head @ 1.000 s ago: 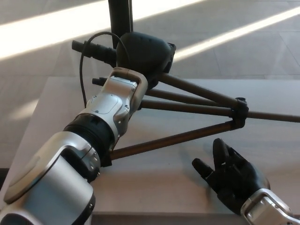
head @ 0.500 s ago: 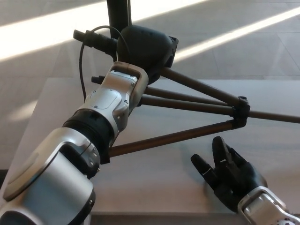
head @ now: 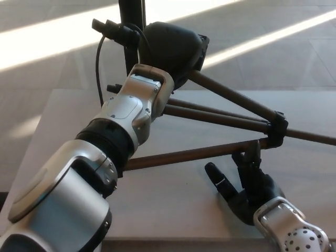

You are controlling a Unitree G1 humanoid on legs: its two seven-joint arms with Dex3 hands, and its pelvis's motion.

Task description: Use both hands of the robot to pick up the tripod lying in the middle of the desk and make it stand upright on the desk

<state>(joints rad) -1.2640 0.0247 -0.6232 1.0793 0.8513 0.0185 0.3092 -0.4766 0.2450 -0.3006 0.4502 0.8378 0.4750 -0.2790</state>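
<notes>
Over the desk [head: 173, 210], tripod [head: 220, 118] legs spread left, pole trailing right

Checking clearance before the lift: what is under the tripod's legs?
Under the tripod's legs only bare desk shows, with the open right robot hand just below the nearest leg. The left arm hides part of the desk beneath the tripod's legs.

I can read no text, label, brand or number anywhere: nothing on my arms, nothing on the tripod [head: 220, 118], nothing on the tabletop [head: 173, 205].
</notes>
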